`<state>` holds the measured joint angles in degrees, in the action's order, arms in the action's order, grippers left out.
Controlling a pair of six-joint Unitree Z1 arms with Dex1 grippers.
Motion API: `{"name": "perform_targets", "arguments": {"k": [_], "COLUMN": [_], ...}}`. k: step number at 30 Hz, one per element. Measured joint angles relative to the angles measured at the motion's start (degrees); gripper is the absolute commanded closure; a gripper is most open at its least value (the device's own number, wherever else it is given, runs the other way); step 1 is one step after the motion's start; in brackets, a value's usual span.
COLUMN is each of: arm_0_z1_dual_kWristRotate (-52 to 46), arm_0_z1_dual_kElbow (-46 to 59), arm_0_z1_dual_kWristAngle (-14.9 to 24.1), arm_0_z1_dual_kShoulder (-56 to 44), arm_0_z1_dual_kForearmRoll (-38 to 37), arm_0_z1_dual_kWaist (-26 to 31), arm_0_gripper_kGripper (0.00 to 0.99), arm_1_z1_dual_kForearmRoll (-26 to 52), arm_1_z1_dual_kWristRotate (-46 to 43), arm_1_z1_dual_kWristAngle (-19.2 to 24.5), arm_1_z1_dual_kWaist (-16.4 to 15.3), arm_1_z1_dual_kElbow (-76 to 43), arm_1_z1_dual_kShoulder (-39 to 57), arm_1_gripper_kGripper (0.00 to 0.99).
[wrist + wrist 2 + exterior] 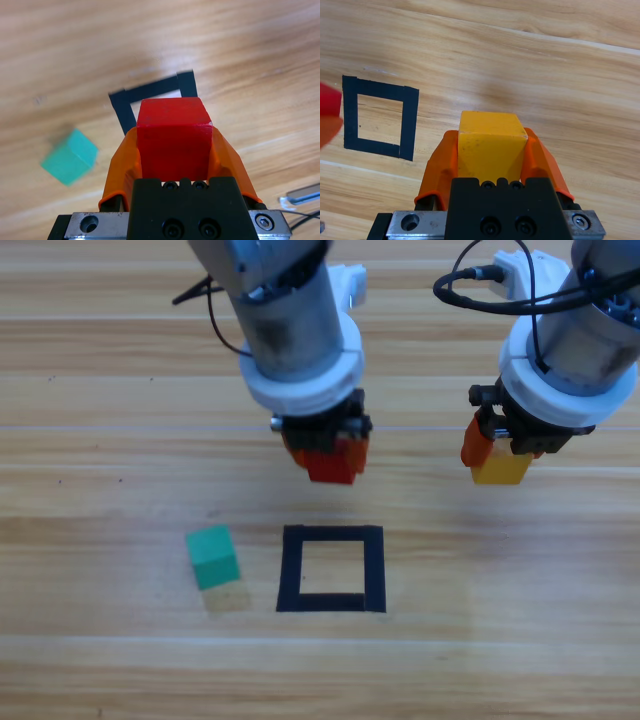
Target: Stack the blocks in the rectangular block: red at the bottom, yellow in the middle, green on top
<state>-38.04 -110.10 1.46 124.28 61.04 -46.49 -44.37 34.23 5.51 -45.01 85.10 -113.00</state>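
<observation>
Grey arms, black cables (520,306), orange fingers (120,167).

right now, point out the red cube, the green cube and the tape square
red cube (172,142), left wrist view, its upper face between the orange jaws
green cube (212,556), high view, middle of the cube
tape square (331,536), high view, its far strip

From my remote station: a pale wooden table (100,390) with visible grain and a light sheen, a square (332,568) of flat matt dark tape on it. The red cube (172,137), yellow cube (491,145) and green cube (213,557) look matt and smooth. I see smooth orange plastic-looking jaws and a matt black gripper body.
</observation>
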Motion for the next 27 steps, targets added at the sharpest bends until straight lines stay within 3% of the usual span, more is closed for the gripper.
{"name": "perform_targets", "arguments": {"k": [11, 27], "arm_0_z1_dual_kWristRotate": [-22.98, -23.22], "arm_0_z1_dual_kElbow": [6.13, 6.83], "arm_0_z1_dual_kWristAngle": [3.72, 6.24], "arm_0_z1_dual_kShoulder": [-0.27, 0.88], "arm_0_z1_dual_kForearmRoll": [0.90, 0.78], "arm_0_z1_dual_kWaist": [-5.93, -8.71], "arm_0_gripper_kGripper": [0.765, 0.765], "arm_1_z1_dual_kForearmRoll": [0.00, 0.00], "arm_1_z1_dual_kWristRotate": [-0.45, -0.45], "arm_1_z1_dual_kWristAngle": [0.00, -0.98], "arm_1_z1_dual_kWaist": [0.00, -0.01], "arm_1_z1_dual_kElbow": [-0.02, -0.02], "arm_1_z1_dual_kShoulder": [0.00, 0.00], "arm_1_gripper_kGripper": [0.827, 0.827]}}
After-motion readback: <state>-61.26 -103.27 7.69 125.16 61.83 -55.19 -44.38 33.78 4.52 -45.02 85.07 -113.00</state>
